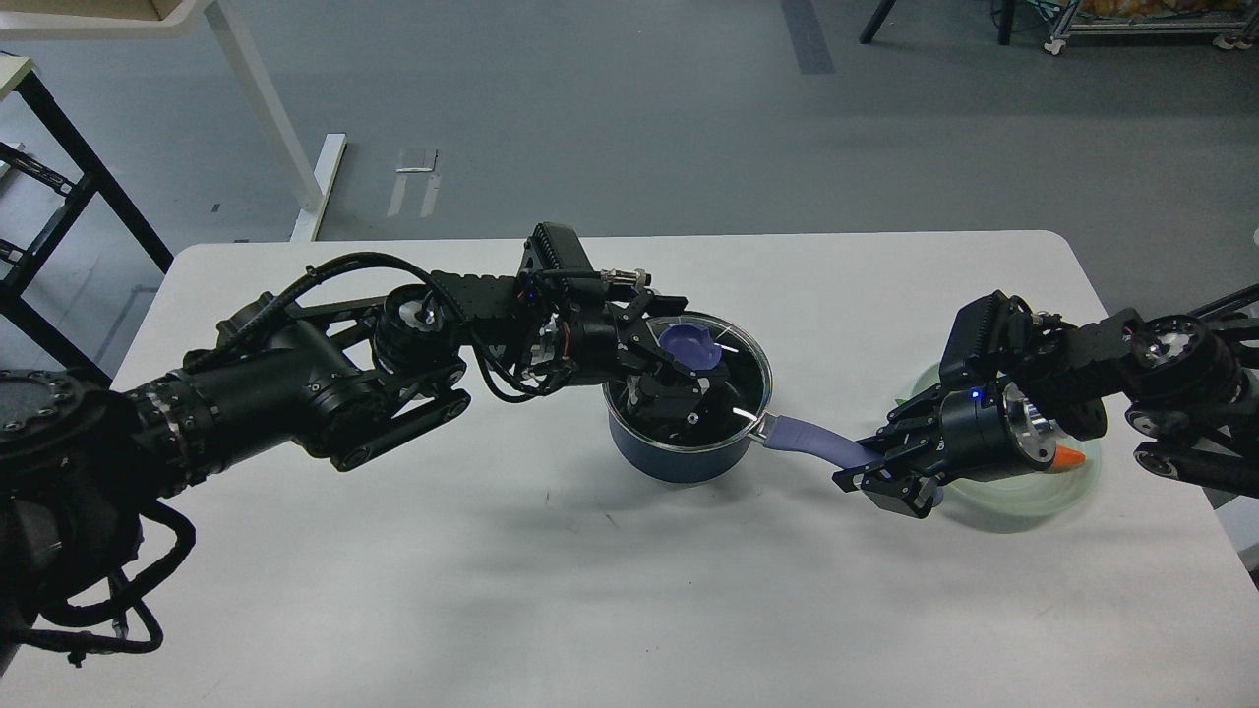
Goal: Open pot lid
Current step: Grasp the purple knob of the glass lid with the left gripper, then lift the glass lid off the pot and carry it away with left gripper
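Observation:
A dark blue pot (pixel 679 458) stands mid-table with a glass lid (pixel 740 376) on it. The lid has a purple knob (pixel 690 343). My left gripper (pixel 675 348) reaches in from the left over the lid, open, with one finger on each side of the knob. I cannot tell whether the fingers touch the knob. The pot's purple handle (pixel 805 436) points right. My right gripper (pixel 868 470) is shut on the handle's end.
A pale green plate (pixel 1023 495) lies behind my right wrist at the table's right, with an orange piece (pixel 1072 458) on it. The table's right edge is close beyond it. White table legs and a black rack stand on the floor at far left.

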